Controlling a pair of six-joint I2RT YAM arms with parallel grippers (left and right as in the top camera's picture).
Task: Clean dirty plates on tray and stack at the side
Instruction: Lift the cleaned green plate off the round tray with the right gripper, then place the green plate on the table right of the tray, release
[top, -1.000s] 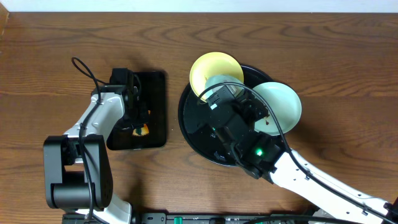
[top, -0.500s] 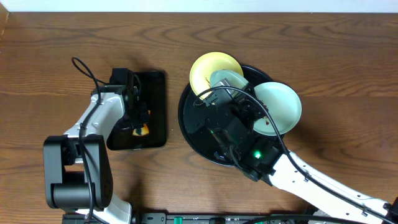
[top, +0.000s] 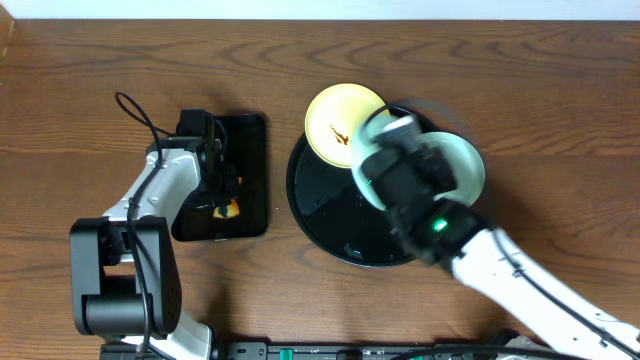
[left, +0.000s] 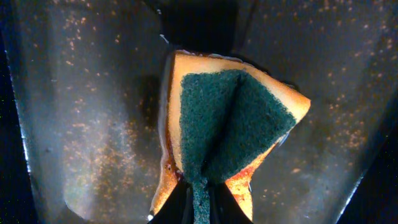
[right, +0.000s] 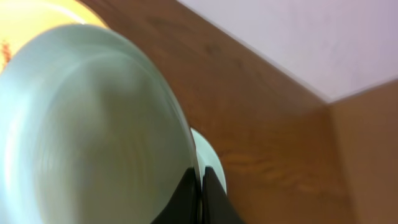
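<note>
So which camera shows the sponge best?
The left wrist view: the sponge is in the middle of it, folded, green scrubby side showing, orange edges, pinched in the left jaws. Overhead shows only a small orange bit of it over the black rectangular tray. The right wrist view shows a mint plate, no sponge.

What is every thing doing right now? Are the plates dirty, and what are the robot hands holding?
yellow plate: resting on the rim of the round tray, smeared brown.
held mint plate: rim pinched in the right gripper, which is shut.
other mint plate: at the tray's right edge, partly hidden.
sponge: folded, pinched in the shut left gripper, over the rectangular tray.
</note>
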